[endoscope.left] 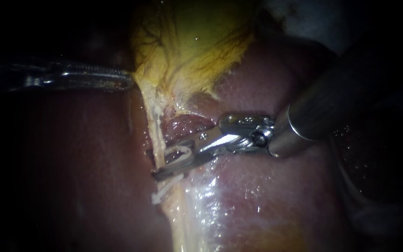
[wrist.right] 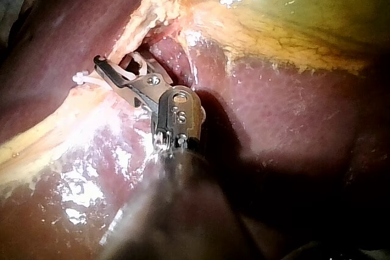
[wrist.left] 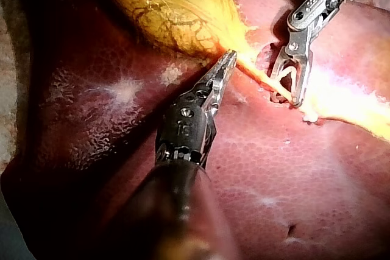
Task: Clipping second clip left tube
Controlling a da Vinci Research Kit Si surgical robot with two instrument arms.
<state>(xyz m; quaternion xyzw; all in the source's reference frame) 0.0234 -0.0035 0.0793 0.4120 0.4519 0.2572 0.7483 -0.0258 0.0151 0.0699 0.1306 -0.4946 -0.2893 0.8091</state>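
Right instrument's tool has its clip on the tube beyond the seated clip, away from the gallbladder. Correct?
No. The endoscope view shows the right instrument with its clip on the tube between the seated clip and the gallbladder.

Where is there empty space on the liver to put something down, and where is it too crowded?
Free: the wide bare liver bordered by the tube and the shaft of the right instrument. Also the dark liver below the left instrument. Crowded: where the right jaws hold a clip around the tube, with the other clip close by.
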